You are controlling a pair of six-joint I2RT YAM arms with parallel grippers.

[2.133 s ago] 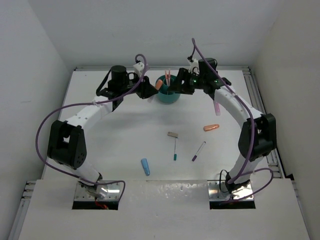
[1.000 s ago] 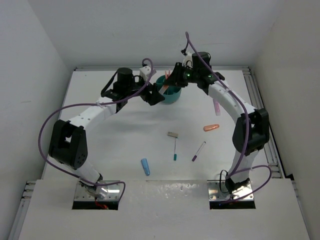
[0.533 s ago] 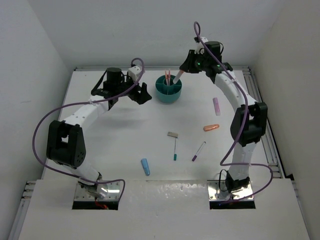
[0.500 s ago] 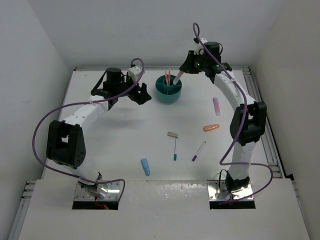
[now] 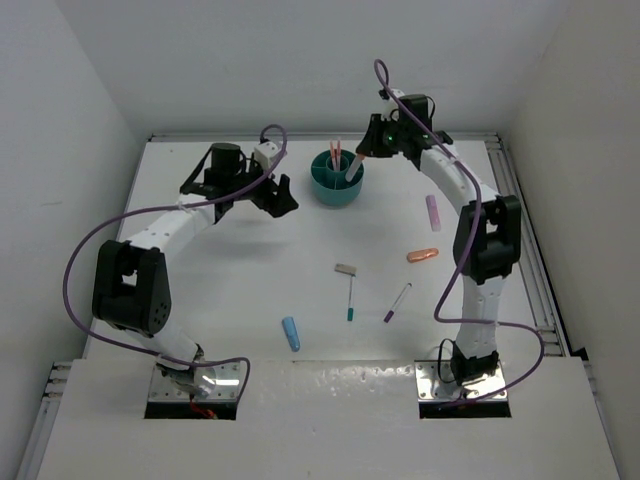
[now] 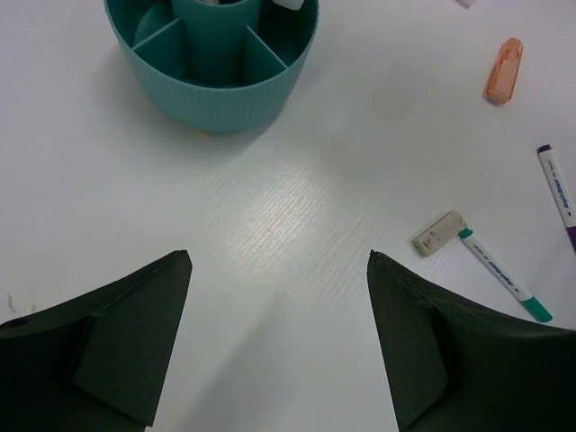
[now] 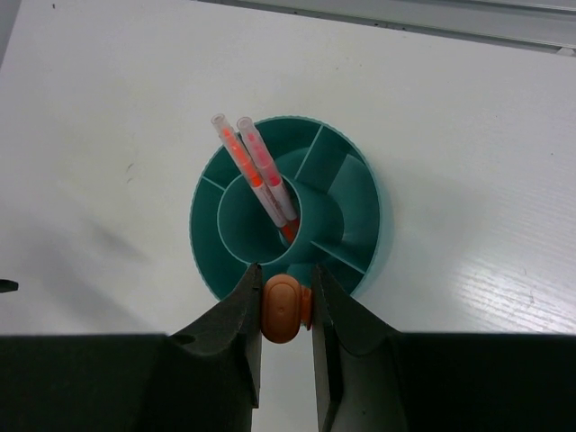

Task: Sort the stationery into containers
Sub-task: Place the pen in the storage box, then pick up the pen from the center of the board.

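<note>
The round teal cup (image 5: 337, 177) with inner dividers stands at the back of the table. Two thin red pens (image 7: 256, 171) lean in its centre compartment. My right gripper (image 7: 286, 288) hangs just above the cup's (image 7: 360, 193) near rim, shut on an orange cylinder (image 7: 286, 309) seen end-on. From above, that gripper (image 5: 365, 150) holds the cylinder (image 5: 354, 166) slanting down toward the cup. My left gripper (image 5: 278, 197) is left of the cup, open and empty. Its own view shows the gripper (image 6: 279, 261) over bare table, short of the cup (image 6: 225, 112).
Loose on the table lie a lilac cylinder (image 5: 433, 211), an orange cylinder (image 5: 422, 255), a grey-beige block (image 5: 346, 269), a teal-ended pen (image 5: 350, 300), a purple-ended pen (image 5: 397, 302) and a blue cylinder (image 5: 291, 333). Walls close the table's left, back and right.
My left gripper has backed away leftward from the cup and opened wider. My right gripper has taken the orange cylinder from my left gripper and now hangs over the rim.
</note>
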